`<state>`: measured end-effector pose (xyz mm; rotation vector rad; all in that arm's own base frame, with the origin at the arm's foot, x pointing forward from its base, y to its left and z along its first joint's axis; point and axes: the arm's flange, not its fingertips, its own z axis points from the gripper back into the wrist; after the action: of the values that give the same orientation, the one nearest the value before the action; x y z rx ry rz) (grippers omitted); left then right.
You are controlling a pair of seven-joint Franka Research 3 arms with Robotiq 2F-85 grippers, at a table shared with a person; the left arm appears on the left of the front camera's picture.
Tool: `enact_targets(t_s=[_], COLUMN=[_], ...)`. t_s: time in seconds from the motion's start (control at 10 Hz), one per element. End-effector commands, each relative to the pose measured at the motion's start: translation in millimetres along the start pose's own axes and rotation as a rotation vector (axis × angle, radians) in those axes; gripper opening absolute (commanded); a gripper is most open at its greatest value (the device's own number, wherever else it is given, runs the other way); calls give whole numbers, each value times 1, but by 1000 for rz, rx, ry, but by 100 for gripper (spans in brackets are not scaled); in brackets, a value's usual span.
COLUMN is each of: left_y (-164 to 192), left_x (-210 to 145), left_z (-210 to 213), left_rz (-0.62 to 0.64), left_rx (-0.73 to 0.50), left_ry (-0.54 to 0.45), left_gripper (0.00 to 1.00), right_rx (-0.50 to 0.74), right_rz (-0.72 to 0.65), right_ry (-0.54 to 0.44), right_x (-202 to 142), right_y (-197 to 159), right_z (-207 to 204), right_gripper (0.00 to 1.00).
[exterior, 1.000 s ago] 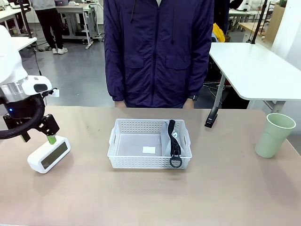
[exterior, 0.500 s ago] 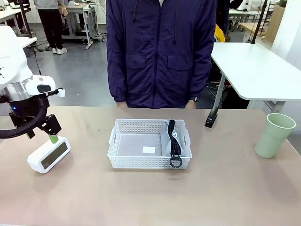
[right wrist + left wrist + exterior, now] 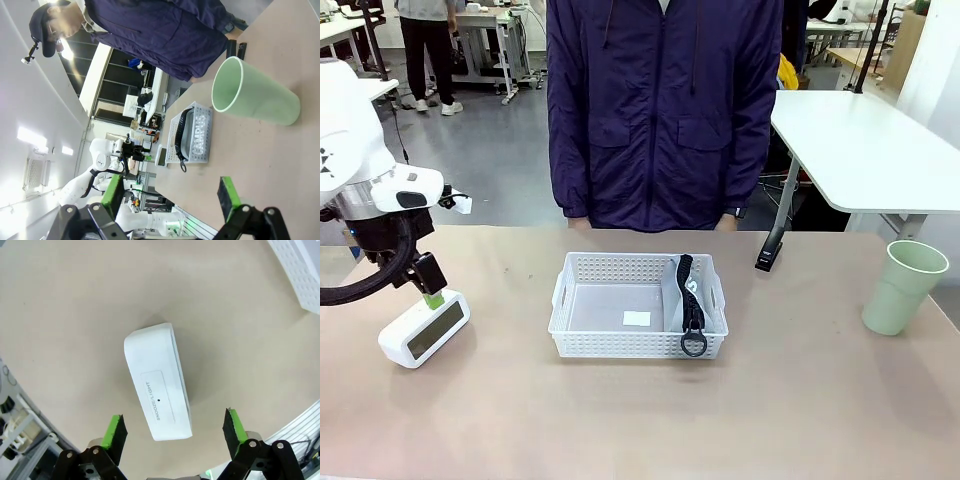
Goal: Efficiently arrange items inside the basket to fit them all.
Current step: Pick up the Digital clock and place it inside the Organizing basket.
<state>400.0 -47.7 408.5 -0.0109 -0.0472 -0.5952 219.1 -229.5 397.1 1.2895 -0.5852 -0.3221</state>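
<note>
The white basket [image 3: 620,310] sits mid-table, and the grey "CAMPUS" pouch [image 3: 676,296] stands on edge against its right wall, black strap and ring draped over the front rim. A white rectangular box [image 3: 423,330] lies at the table's left. My left gripper [image 3: 426,291] hovers open just above it, its green pads [image 3: 114,431] apart on either side of the box [image 3: 157,382] without touching it. The slim black stapler-like device [image 3: 770,250] lies right of the basket and the pale green cup [image 3: 905,287] stands far right. My right gripper [image 3: 170,195] is open, facing the cup [image 3: 255,95].
A person in a dark blue jacket [image 3: 660,110] stands at the far edge behind the basket, hands out of sight. Bare tabletop lies in front of the basket and between basket and box. A white side table [image 3: 860,140] stands back right.
My left arm has shifted slightly right, with the gripper still open over the white box. Nothing else has moved.
</note>
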Motion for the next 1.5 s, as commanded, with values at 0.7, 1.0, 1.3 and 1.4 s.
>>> enact_targets(t_s=[0.7,1.0,1.3,1.4], left_y=[12,18,20,21], left_x=[-8,-8,-8,-8], left_z=[-76,-90,-93,-93], left_rz=[38,36,23,28], left_rx=[-7,-27,-27,-21], left_ry=[-23,-6,-13,-14], left_gripper=[100,100,100,100], right_rx=[17,17,17,17], right_rz=[23,23,23,23], right_ry=[-3,-3,-3,-3], right_x=[-1,-1,-1,-1], right_y=[-1,-1,-1,-1], right_z=[2,2,2,2], right_gripper=[100,100,100,100])
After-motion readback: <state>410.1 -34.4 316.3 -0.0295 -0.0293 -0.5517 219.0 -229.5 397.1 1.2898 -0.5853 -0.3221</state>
